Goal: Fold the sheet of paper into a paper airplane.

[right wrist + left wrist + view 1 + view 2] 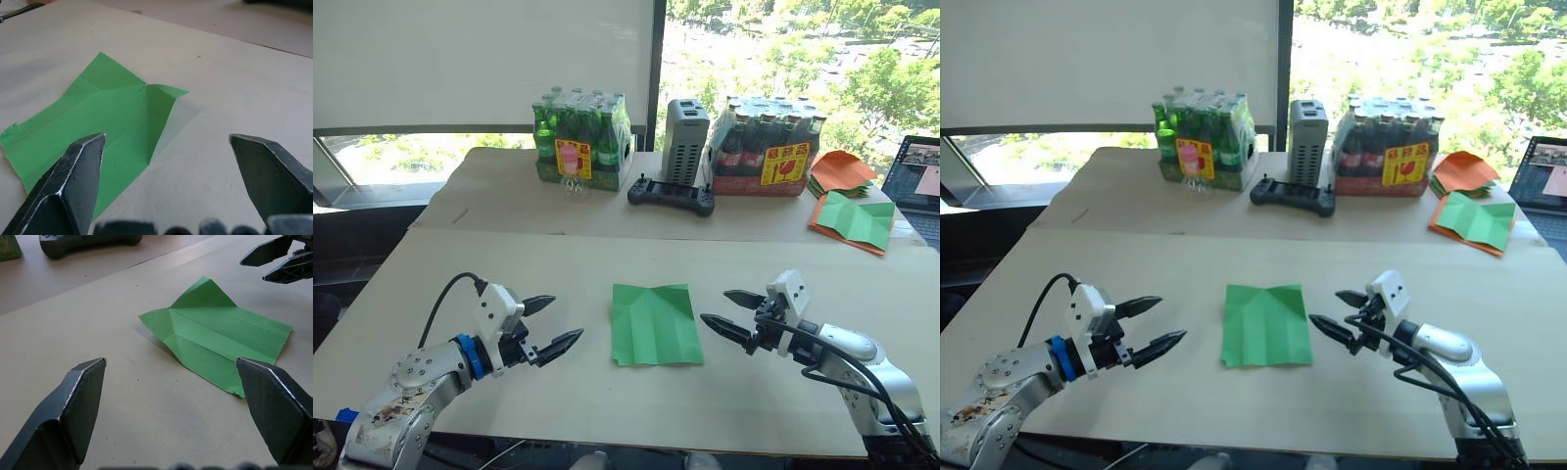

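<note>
The sheet of paper (654, 323) lies flat on the near table, bright green, creased down its middle with two small flaps folded at its far edge. My left gripper (551, 326) hovers open to the sheet's left, a short gap away, fingers pointing at it. On the sheet's right my right gripper (731, 314) is open too, its fingertips just off the paper's right edge. Both wrist views show the sheet (215, 335) (98, 117) ahead of empty, spread fingers. No paper airplane is in view.
On the far table stand a pack of green bottles (583, 140), a grey box (686, 142), a black controller (672, 194) and a pack of dark bottles (767, 147). Orange sheets (840, 171) and a green sheet edged with orange (854, 221) lie far right, beside a laptop (918, 176).
</note>
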### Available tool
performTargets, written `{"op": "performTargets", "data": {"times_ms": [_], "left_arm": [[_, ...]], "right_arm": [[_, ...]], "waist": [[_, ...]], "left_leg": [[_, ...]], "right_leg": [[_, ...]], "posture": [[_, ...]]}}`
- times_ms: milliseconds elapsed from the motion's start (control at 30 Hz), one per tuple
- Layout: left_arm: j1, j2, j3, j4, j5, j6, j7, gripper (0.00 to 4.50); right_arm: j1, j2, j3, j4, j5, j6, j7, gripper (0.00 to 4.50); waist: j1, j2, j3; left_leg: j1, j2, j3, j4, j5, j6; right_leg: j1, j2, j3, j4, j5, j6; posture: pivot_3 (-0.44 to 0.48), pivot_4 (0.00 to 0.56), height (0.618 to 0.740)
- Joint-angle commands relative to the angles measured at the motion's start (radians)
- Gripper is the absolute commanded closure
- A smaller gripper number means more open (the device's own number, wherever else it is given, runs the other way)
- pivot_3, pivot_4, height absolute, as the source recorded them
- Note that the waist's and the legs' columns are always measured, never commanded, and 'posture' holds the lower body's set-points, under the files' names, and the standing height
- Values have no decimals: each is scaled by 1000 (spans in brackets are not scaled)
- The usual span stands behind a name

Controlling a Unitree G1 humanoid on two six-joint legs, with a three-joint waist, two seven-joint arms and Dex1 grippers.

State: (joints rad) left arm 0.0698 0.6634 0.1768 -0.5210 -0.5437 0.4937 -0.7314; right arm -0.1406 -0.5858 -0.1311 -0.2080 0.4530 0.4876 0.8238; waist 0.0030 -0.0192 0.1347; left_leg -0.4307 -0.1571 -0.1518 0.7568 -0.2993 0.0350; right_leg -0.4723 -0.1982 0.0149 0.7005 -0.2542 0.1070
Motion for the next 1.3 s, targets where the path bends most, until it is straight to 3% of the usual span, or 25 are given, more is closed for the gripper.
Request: {"op": "performTargets", "data": {"times_ms": [33, 233, 400, 700, 967, 1300], "left_arm": [[-17, 0, -1, -24, -8, -8, -1, 0], [-73, -28, -28, 9, -34, 19, -1, 0], [-182, -47, -178, 98, 54, -60, -86, 1491], [-432, -213, -402, 420, 217, -206, -157, 4473], [-469, -218, -496, 593, 378, -269, -171, 4473], [-485, -217, -547, 626, 453, -260, -204, 4473]], "right_arm": [[1, -8, -6, -49, 8, -14, -5, 43], [-3, -5, 1, -50, 7, -5, -14, 43], [0, -2, 10, -59, 7, -2, -26, 0], [6, -2, 13, -84, 10, 6, -58, 0], [43, -11, -7, -155, 33, 40, -94, 0], [86, -58, -12, -219, 55, 97, -84, 0]], "waist": [[0, 0, 0], [1, 0, 0], [8, 0, 0], [6, 0, 0], [1, 0, 0], [8, -1, -1]], "left_leg": [[0, 0, 0, 0, 0, 0], [0, 0, 0, 0, 0, 0], [0, 0, 0, 0, 0, 0], [0, -1, 0, 1, 0, 0], [0, -1, 0, 1, 0, 0], [1, -1, -1, 1, 0, 0]], "right_leg": [[0, 0, 0, 0, 0, 0], [0, 0, 0, 0, 0, 0], [1, 0, 0, 0, 0, 0], [1, -1, -1, -1, 0, 0], [1, -1, -1, 0, 0, 0], [3, -1, -1, -1, 0, 0]], "posture": [[0, 150, 675], [0, 150, 675], [0, 150, 675], [0, 150, 675], [0, 150, 675], [0, 150, 675]]}}
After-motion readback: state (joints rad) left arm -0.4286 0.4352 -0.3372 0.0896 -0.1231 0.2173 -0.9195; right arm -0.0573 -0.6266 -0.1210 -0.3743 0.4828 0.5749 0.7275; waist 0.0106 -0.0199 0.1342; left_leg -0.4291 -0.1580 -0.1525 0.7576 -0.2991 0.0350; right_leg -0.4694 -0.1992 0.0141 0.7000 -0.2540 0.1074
